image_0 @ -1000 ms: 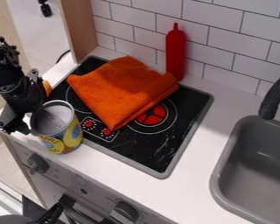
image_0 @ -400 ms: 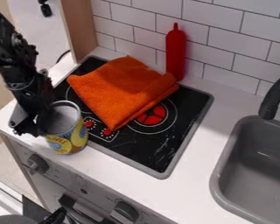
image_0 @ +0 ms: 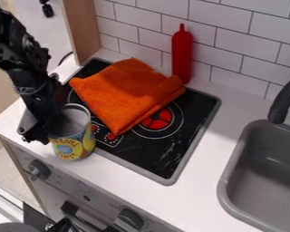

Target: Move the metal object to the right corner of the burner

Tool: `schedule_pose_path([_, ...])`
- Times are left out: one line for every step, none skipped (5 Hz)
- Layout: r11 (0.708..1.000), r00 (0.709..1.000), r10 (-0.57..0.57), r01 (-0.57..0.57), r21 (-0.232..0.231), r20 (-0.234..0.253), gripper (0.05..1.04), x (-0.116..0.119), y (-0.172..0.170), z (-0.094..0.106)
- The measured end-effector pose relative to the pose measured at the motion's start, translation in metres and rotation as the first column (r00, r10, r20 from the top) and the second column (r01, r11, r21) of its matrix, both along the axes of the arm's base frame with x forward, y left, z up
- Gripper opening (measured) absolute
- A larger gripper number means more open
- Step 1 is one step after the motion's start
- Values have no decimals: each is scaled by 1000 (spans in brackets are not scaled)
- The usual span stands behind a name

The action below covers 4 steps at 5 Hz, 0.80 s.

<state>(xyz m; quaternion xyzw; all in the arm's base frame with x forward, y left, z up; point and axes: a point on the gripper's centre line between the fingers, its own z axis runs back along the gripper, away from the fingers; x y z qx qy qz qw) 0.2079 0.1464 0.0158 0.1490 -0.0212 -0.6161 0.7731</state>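
The black gripper [image_0: 43,127] is low at the left end of the counter, against the left side of the metal can [image_0: 74,141]. This open-topped can with a yellow fruit label stands upright at the front left edge of the black stove top [image_0: 148,156]. Part of its rim and left side is hidden by the gripper. Two burners show on the stove: the right one [image_0: 157,119] has a red centre, and the left one is largely covered by a folded orange cloth [image_0: 124,94].
A red bottle [image_0: 182,56] stands behind the stove by the tiled wall. To the right are a grey sink [image_0: 231,181] and its black faucet [image_0: 285,100]. A wooden panel [image_0: 82,29] rises at the back left, and knobs line the front below the counter.
The can has shifted a short way right along the counter's front, its label turning somewhat. The gripper has moved right with it, while the cloth and bottle have stayed put.
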Motion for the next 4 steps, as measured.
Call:
schedule_pose_path([1000,1000,21,-21,-2,-3,998,3,-9,-1])
schedule_pose_path([1000,1000,25,-25,-3,-2,998,6,-16,-1])
schedule_pose_path([999,998,54,-54,5,-12,998,5,-22,-4])
schedule_pose_path([998,998,55,-54,13,-18,998,0,-30,-9])
